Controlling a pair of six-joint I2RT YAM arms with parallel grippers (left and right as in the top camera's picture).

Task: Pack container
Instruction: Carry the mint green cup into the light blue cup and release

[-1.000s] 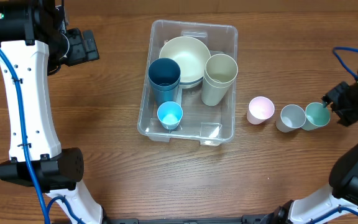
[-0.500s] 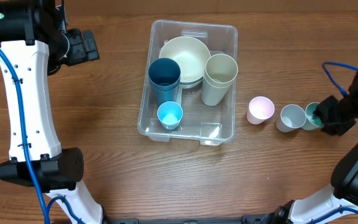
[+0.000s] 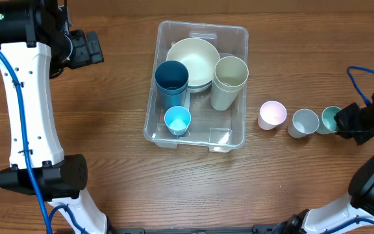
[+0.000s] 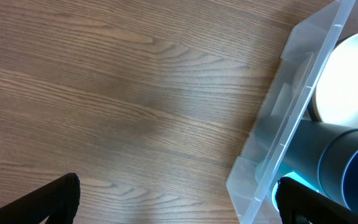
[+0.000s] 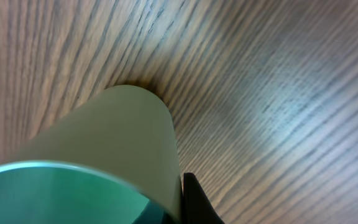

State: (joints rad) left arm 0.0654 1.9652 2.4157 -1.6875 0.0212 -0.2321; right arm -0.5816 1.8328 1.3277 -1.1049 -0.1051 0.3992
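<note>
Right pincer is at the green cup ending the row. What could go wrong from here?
The right pincer is at the green cup, which stands against the grey cup; a lift may tip that one. The wrist view shows only the cup's wall between the fingers, so the hold might slip. The container is crowded; setting down could knock the tall cream cups.

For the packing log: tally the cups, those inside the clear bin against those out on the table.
In the container: 5 (2 nested dark blue cups, light blue cup, 2 nested cream cups)
On the table: 3 (pink cup, grey cup, teal cup)
Total: 8 cups
</note>
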